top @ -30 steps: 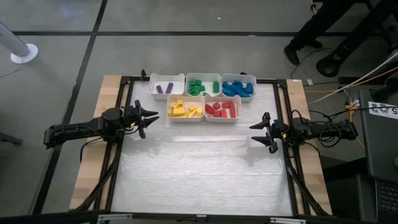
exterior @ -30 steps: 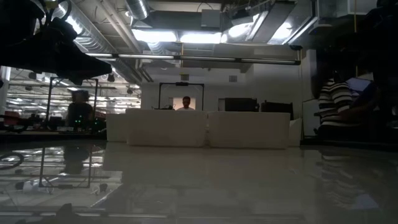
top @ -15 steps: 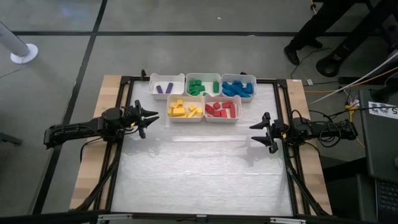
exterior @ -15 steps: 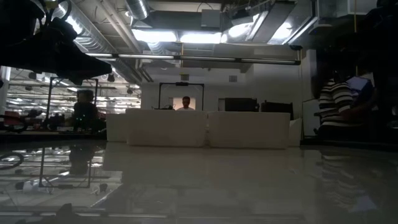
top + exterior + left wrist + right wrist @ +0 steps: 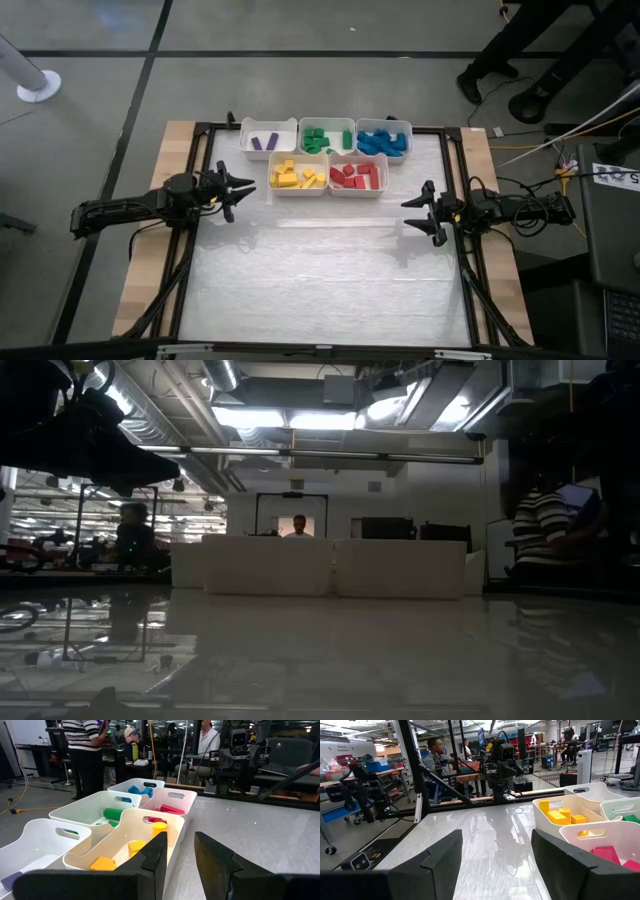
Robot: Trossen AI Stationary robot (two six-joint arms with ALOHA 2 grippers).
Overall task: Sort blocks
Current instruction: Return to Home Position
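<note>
Evidently nothing has shifted: the blocks (image 5: 355,177) lie sorted in the bins (image 5: 270,122), left end effector (image 5: 240,190) and right end effector (image 5: 412,212) hang spread and empty, sorting seemingly done.

Grey concrete floor (image 5: 90,120) crossed by dark lines surrounds the table (image 5: 320,285), a white pole base (image 5: 38,86) beyond its far left corner; past the table's far edge a dark-framed doorway (image 5: 292,515) sits under bright ceiling lights (image 5: 290,418) and ducts (image 5: 165,432)
</note>
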